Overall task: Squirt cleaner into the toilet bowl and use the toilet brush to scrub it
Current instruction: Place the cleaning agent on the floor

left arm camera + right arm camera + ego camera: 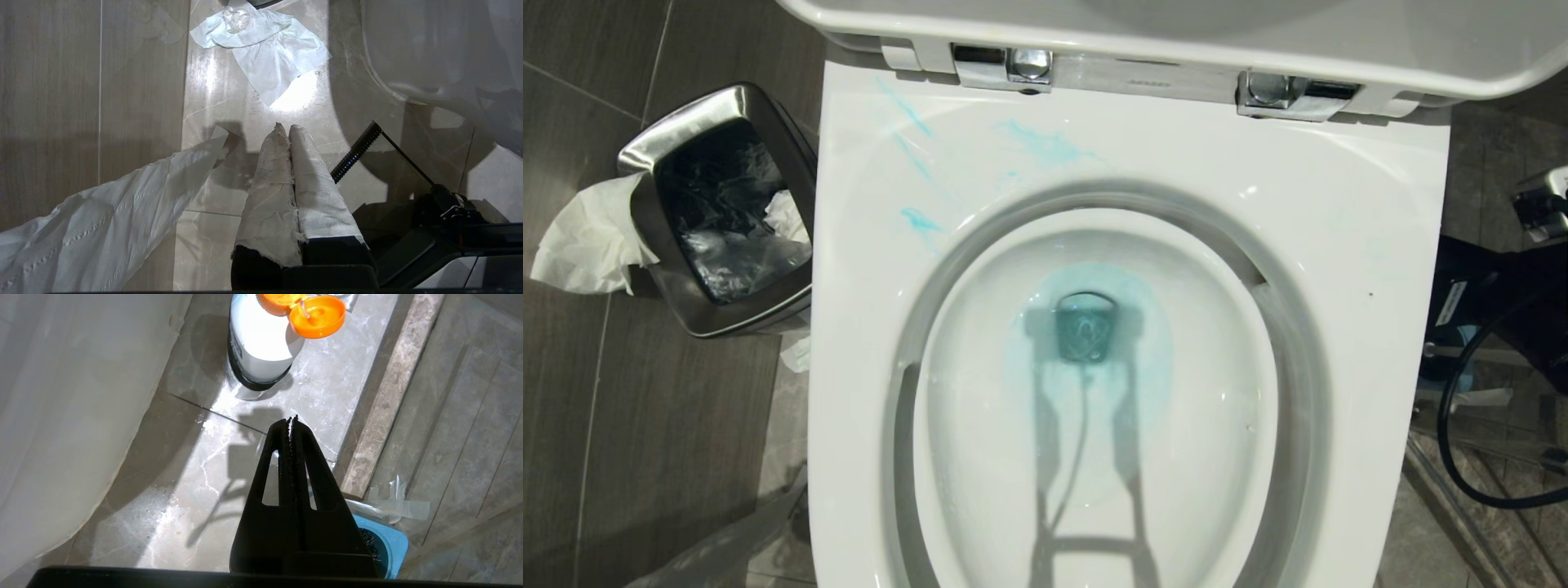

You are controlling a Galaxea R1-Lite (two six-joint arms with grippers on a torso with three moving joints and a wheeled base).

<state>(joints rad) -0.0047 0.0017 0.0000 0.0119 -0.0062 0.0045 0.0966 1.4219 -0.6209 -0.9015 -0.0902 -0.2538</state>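
The white toilet bowl [1217, 408] fills the head view with its lid up. Turquoise cleaner [1045, 147] streaks the back of the seat and tints the water round the drain hole [1086, 327]. My right gripper [292, 418] hangs shut, with nothing between its black fingers, over the floor beside the toilet's outer wall [61, 416]. Just under it sits the blue brush holder [392, 543] with dark bristles [369, 541] of the toilet brush inside; the pale handle sticks out to the right. My left gripper [288, 127], its fingers wrapped in white, is shut and empty above the floor.
A white bottle [261, 347] with its orange flip cap open stands on the floor ahead of the right gripper. A steel waste bin [719, 212] with tissue draped over it stands left of the toilet. Crumpled tissue [265, 45] lies on the tiles. My dark right arm [1503, 310] and a black cable [1454, 457] are right of the toilet.
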